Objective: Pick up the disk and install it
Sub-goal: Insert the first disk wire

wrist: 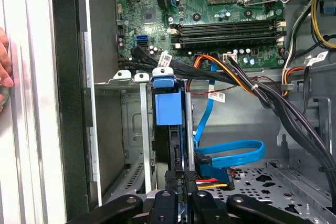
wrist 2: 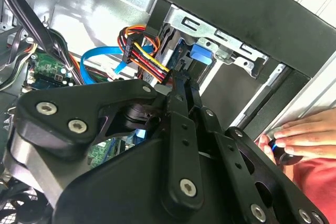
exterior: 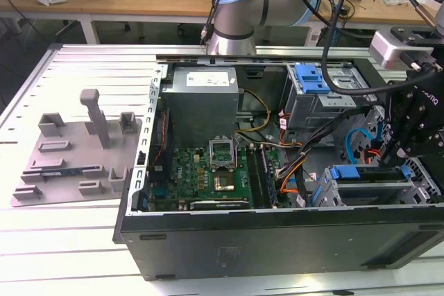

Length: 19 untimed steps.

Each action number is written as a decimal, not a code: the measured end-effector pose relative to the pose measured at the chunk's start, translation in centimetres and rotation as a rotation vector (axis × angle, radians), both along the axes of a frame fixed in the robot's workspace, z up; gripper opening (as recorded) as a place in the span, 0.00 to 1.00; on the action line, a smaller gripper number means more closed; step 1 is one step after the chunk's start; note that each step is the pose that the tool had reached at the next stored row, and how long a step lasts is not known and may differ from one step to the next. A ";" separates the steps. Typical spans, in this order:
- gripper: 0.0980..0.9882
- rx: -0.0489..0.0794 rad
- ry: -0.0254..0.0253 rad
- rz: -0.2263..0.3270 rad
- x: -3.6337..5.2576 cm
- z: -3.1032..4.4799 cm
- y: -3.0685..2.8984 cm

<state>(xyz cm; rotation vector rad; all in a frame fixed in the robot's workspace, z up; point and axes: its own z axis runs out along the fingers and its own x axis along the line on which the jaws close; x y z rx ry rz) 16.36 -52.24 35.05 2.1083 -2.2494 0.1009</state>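
The disk stands on edge in the drive cage at the corner of the open case, its blue carrier tab beside the cage's metal rail. The gripper sits at the disk's near edge, fingers close together and apparently pinching it. Pickup looks done and insertion well along; full seating I cannot tell.
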 end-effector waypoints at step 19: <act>0.08 0.000 0.0000 0.012 0.00 -0.37 0.00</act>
